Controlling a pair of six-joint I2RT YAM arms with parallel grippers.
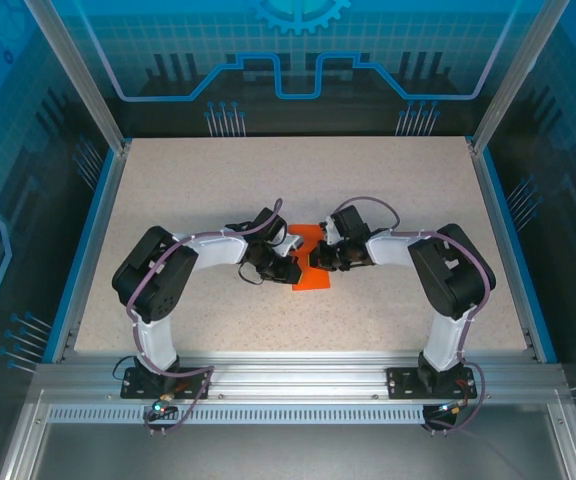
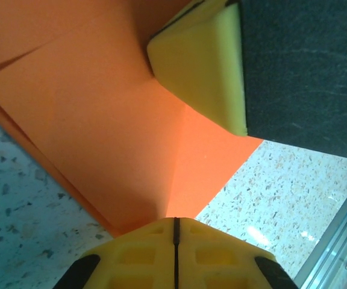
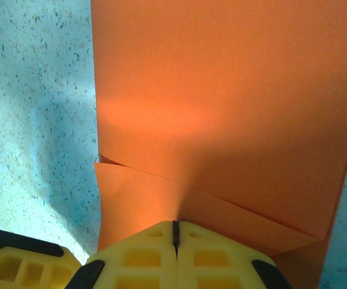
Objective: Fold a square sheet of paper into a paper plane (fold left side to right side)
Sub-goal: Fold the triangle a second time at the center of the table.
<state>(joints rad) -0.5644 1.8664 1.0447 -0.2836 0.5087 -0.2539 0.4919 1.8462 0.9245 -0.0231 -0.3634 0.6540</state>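
Note:
The square sheet of paper (image 1: 314, 281) is bright orange and lies mid-table, folded over on itself in layers, with no pointed paper plane shape to it. Both arms meet over it. My left gripper (image 1: 294, 265) comes in from the left, its yellow jaws shut (image 2: 176, 224) and their tips down on the paper (image 2: 101, 120), where a crease runs up from them. My right gripper (image 1: 318, 258) comes in from the right, also shut (image 3: 175, 227), its tips on an overlapping fold edge of the paper (image 3: 221, 90). One right gripper finger (image 2: 203, 66) rests on the sheet just ahead of the left one.
The speckled tabletop (image 1: 368, 190) is bordered by blue rails left (image 1: 86, 250) and right (image 1: 508, 250), with an aluminium frame (image 1: 298, 372) along the near edge. A metal rail (image 2: 336, 253) shows at the corner of the left wrist view.

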